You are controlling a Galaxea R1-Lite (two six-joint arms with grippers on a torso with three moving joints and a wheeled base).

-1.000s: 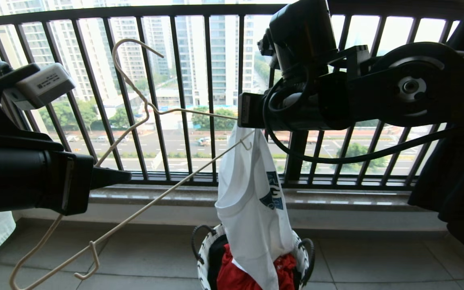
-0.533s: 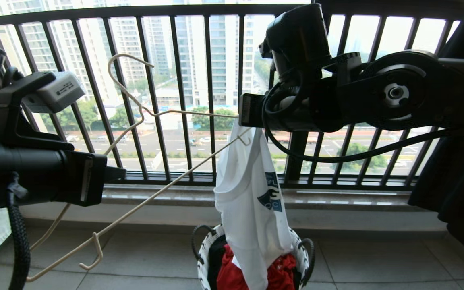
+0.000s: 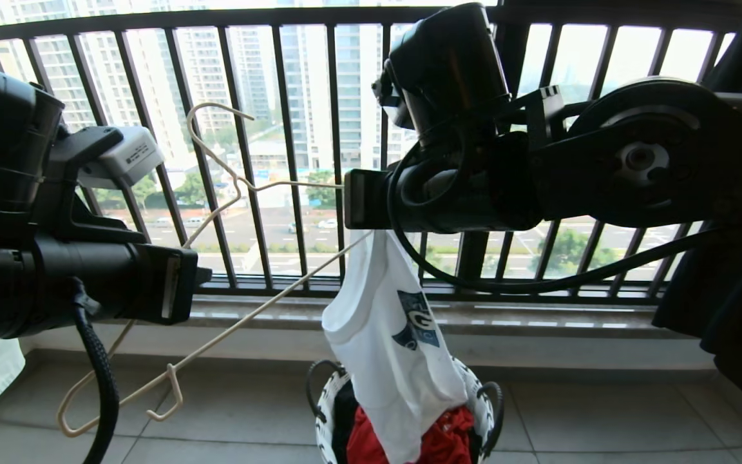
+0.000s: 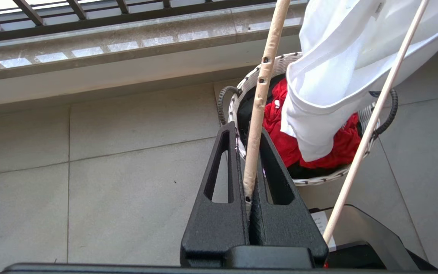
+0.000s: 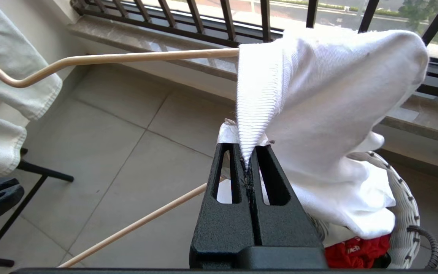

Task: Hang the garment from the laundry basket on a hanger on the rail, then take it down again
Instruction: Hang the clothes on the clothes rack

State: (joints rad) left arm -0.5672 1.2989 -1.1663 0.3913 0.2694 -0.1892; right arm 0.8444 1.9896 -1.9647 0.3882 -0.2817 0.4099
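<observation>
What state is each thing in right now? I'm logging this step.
left gripper: shut on the hanger's wire.
right gripper: shut on the T-shirt's ribbed edge.
hanger: held tilted in the air, one end inside the shirt.
T-shirt: lifted, hanging down over the basket.
laundry basket: upright on the floor, red and black clothes inside.

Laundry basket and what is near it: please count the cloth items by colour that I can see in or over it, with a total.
White: 1, the T-shirt hanging over the basket
Red: 1, a garment in the basket
Black: 1, a garment in the basket
Total: 3
</observation>
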